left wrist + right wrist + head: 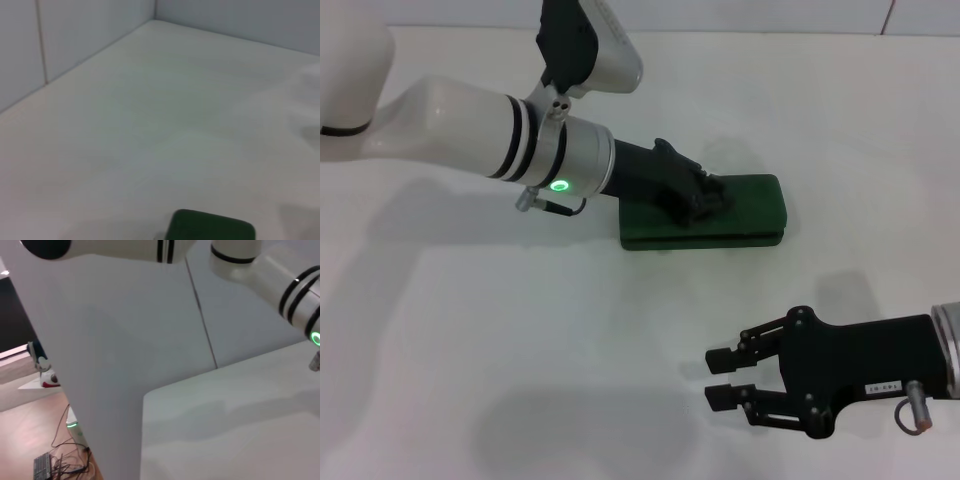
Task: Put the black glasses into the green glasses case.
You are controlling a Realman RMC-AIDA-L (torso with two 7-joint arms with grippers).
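Under the left gripper (705,200), fingers hidden so grip unclear, lies the shut green glasses case (752,207); glasses unseen, likely closing step; next retract; right gripper (720,377) idle, spread

White table (520,340) meets pale panelled walls (125,340); wooden floor (30,440) with cables (60,465).

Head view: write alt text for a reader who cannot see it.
The left gripper rests on top of the closed green glasses case on a white table. The right gripper hovers open nearer the robot, holding nothing. No black glasses are visible.
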